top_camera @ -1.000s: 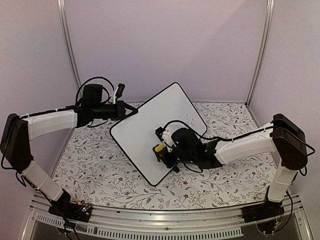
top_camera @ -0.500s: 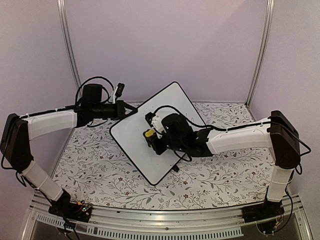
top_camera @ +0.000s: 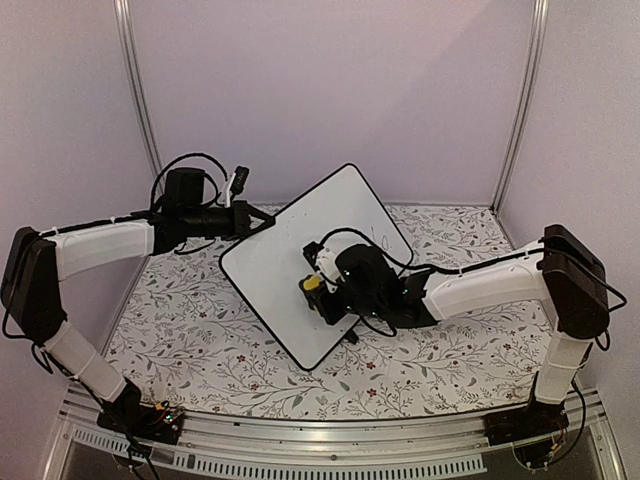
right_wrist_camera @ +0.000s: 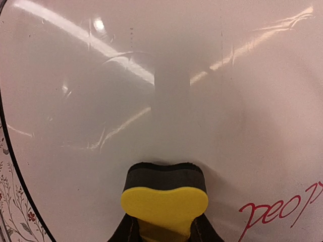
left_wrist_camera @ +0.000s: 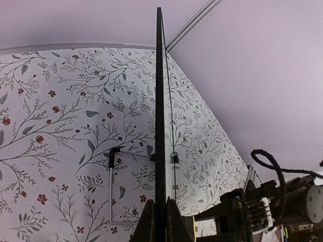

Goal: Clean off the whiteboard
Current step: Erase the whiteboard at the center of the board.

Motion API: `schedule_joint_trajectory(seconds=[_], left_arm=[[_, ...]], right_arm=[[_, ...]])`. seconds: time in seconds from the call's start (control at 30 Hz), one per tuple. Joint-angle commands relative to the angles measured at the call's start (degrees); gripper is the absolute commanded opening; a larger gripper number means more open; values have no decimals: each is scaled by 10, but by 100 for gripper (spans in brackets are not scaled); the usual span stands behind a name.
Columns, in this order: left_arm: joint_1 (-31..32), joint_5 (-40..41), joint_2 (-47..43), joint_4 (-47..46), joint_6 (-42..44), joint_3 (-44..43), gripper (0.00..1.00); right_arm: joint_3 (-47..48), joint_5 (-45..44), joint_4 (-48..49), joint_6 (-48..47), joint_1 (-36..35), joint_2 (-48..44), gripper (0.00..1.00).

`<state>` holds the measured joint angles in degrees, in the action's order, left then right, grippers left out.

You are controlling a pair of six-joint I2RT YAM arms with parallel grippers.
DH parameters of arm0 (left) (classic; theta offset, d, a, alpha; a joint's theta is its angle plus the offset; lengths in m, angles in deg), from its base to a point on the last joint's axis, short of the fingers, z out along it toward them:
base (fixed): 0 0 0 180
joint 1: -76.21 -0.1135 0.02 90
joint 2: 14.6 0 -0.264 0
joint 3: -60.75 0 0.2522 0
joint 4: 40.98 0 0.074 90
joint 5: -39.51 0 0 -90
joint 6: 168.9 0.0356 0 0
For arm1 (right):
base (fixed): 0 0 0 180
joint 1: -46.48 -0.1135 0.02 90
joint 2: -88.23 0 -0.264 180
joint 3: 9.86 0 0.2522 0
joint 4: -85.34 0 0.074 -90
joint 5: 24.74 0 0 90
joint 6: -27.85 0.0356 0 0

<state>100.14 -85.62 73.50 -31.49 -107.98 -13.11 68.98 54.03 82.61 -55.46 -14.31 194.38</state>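
Top view: whiteboard (top_camera: 270, 285) sits mid-worktop (top_camera: 190, 330), face up and turned so its corners point to 12, 3, 6 and 9 o'clock. The 12 o'clock corner is raised. Left gripper (top_camera: 258, 226) is clamped tight on the board's rim along the 10 o'clock edge; the left wrist view looks straight down that rim (left_wrist_camera: 160, 101), with the gripper (left_wrist_camera: 159, 222) pinched on either side of it and a wire stand (left_wrist_camera: 111, 186) under the board. Right gripper (top_camera: 322, 292) is closed on a yellow-backed eraser (top_camera: 313, 284) and presses its dark pad flat on the board face near the middle. In the right wrist view the eraser (right_wrist_camera: 164, 199) sits between the gripper (right_wrist_camera: 164, 229) fingers, with wiped white surface (right_wrist_camera: 166, 75) ahead and red writing (right_wrist_camera: 275, 209) left at 4 o'clock of the pad. Compared with half a second ago, the eraser has slid back toward 4 o'clock; it now lies between its two earlier positions. Board and left arm are unchanged.
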Motion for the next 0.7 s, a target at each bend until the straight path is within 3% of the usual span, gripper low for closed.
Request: schedule_joint_trajectory(seconds=[0.0,0.2,0.67], left_arm=[[10,-32,-11,-23,13,-5,0],[11,-33,-10,-23,13,-5,0],[9,-35,-8,-23,14,-5,0]], right_arm=[[-42,7,-27,19,6,-9,0],[-40,-8,-27,19,6,-15,0],[84,-16,-37,-37,30,23,0]])
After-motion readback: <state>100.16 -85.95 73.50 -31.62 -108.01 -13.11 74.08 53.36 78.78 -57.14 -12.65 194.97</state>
